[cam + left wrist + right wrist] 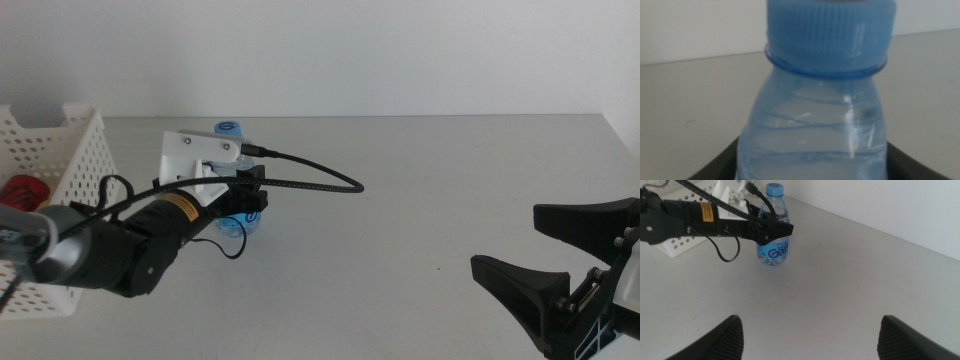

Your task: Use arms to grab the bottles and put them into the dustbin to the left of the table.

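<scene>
A small clear water bottle with a blue cap (229, 129) stands upright on the table (430, 190), left of centre. My left gripper (248, 200) reaches in from the left and is shut on its body; the left wrist view shows the bottle (812, 115) filling the space between the jaws. From the right wrist, the bottle (774, 235) is seen with the left gripper's (774, 230) dark jaw across its middle. The white perforated dustbin (70, 150) sits at the left edge with a red can (22, 188) inside. My right gripper (545, 250) waits open at the lower right, holding nothing.
A black cable (310, 180) loops from the left wrist's white camera mount (200, 152) out over the table. The dustbin's (687, 242) near wall lies just behind the left arm.
</scene>
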You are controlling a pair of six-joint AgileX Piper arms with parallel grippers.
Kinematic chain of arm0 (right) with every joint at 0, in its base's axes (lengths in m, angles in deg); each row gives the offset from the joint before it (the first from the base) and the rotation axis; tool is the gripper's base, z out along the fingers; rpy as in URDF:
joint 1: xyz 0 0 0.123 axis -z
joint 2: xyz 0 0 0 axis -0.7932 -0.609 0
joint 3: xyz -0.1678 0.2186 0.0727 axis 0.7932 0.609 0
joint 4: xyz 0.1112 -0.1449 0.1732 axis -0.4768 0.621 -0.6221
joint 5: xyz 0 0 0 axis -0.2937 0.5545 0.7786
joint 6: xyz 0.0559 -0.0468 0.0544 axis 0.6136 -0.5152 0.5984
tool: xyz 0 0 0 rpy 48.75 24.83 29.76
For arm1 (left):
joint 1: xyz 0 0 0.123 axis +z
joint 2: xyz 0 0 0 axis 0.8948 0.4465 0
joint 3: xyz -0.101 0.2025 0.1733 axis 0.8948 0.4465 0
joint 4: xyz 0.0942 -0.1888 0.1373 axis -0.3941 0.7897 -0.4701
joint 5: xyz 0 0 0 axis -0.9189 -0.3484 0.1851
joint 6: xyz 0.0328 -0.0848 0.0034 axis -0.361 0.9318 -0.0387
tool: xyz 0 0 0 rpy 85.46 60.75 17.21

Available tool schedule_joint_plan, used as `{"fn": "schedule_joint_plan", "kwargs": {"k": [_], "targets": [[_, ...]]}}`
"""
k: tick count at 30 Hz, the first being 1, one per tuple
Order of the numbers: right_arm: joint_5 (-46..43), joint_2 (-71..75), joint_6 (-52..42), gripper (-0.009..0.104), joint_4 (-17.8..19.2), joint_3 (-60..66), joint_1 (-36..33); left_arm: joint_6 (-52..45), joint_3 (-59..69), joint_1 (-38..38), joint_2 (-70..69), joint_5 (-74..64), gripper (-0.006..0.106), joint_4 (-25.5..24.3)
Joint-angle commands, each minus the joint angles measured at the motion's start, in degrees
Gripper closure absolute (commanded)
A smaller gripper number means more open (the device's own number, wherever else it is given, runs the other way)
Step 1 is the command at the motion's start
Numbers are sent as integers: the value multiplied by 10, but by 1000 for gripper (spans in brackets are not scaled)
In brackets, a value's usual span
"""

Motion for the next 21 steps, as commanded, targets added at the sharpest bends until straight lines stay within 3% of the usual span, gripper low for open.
{"fn": "schedule_joint_plan", "kwargs": {"k": [1,6,12,16,21], "targets": [[-43,4,-7,25,3,-22,-1,-19,-14,-2,-94,-21,100,0],[-43,4,-7,25,3,-22,-1,-89,-28,-1,-209,-165,102,54],[-43,4,-7,25,3,-22,-1,-149,-121,31,-303,-473,102,87],[-43,4,-7,25,3,-22,-1,-190,-223,126,-314,-724,102,138],[-43,4,-7,25,3,-22,-1,-237,-324,251,-311,-865,102,144]]}}
